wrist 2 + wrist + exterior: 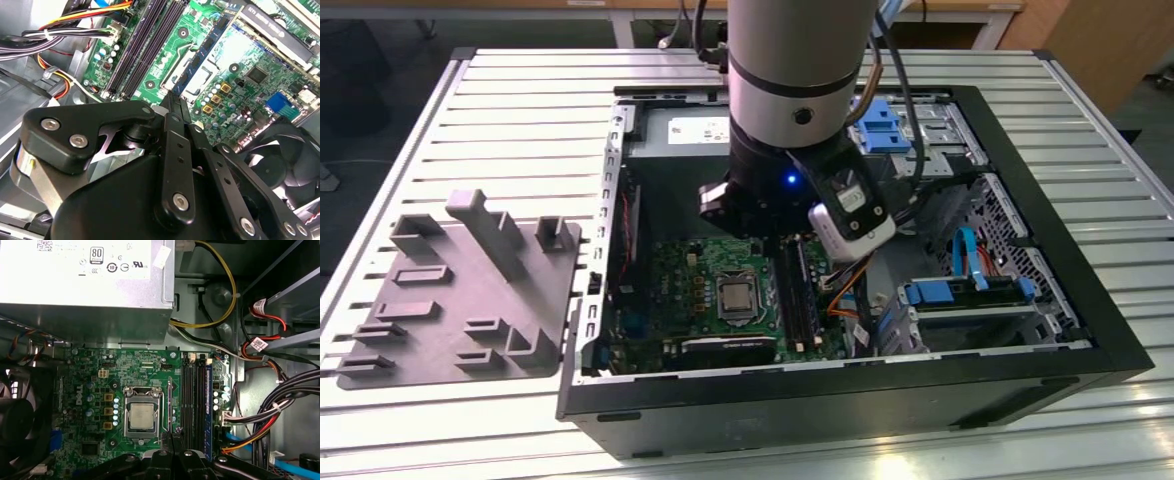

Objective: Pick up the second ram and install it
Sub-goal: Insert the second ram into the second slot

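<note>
fixture: grey moulded tray (460, 290) on slatted table (520, 100), exterior view's left, right beside the case
case: open black computer case (854, 400) on the table, centre to exterior view's right
motherboard: green motherboard (687, 275) flat on the case floor, silver processor (738, 297) near its middle
slots: long black memory slots (798, 300) just beside the processor, toward exterior view's right; in the first wrist view, installed blue stick (207, 405) seated in the slot farthest from the processor
arm: grey arm (801, 70) reaching down into the case, above the slots
gripper: gripper (174, 100) with black fingers drawn almost fully together, pinched on a thin blue board
task item: second ram (212, 47), blue with a row of dark chips, clamped at the fingertips, hanging above the motherboard over the strip between processor socket and memory slots, not in a slot
axis: long axis roughly parallel to the memory slots, running away from the fingertips in the second wrist view, chip face toward that camera
cables: cable bundle (265, 420) beyond the slots, away from the processor
far right: blue drive brackets (941, 292) at exterior view's right of the case
</note>
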{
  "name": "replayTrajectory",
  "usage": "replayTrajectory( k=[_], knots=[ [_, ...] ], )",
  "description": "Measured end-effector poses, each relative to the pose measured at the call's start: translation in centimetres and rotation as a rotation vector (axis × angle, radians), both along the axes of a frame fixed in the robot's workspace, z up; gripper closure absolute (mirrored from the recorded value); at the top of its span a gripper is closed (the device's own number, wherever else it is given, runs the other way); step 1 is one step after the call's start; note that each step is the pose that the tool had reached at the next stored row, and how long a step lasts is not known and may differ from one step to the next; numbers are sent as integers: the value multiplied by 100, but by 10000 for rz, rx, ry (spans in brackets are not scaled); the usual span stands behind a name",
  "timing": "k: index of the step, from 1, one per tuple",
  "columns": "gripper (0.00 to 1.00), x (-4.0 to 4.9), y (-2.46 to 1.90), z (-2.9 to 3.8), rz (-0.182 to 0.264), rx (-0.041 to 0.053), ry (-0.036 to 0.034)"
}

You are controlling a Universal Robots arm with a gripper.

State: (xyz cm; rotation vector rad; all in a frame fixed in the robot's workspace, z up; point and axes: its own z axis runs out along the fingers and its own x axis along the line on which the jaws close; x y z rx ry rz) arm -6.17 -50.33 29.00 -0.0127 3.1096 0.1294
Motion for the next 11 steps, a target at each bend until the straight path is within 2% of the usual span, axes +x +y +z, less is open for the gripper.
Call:
replayTrajectory(
  k=[11],
  knots=[
    [89, 4, 0, -37, 0, 25, -1]
  ],
)
